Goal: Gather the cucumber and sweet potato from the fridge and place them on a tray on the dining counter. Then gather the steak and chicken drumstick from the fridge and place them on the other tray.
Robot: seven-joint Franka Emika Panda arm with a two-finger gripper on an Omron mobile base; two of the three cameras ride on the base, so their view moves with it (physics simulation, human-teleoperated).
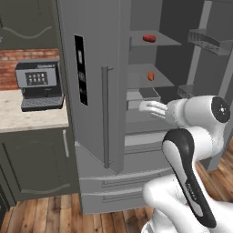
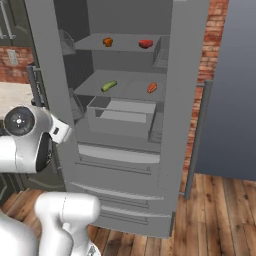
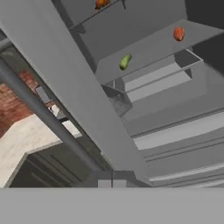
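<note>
The fridge [image 2: 125,150] stands open. On its middle shelf a green cucumber [image 2: 109,86] [image 3: 125,61] lies to the left of an orange sweet potato [image 2: 152,88] [image 3: 178,33] [image 1: 150,76]. The upper shelf carries a brown chicken drumstick [image 2: 107,42] [image 3: 101,4] and a red steak [image 2: 145,44] [image 1: 148,38]. My gripper [image 3: 111,183] [image 1: 144,107] is shut with nothing in it. It hangs in front of the fridge, level with the drawer, close to the edge of the left door and well below and short of the shelves.
The open left door [image 1: 91,82] with its long handle [image 1: 106,118] stands right beside my hand. The right door [image 2: 227,85] is swung wide. A grey drawer [image 2: 122,117] sits under the middle shelf. A coffee machine [image 1: 40,84] stands on the counter [image 1: 27,116] to the left.
</note>
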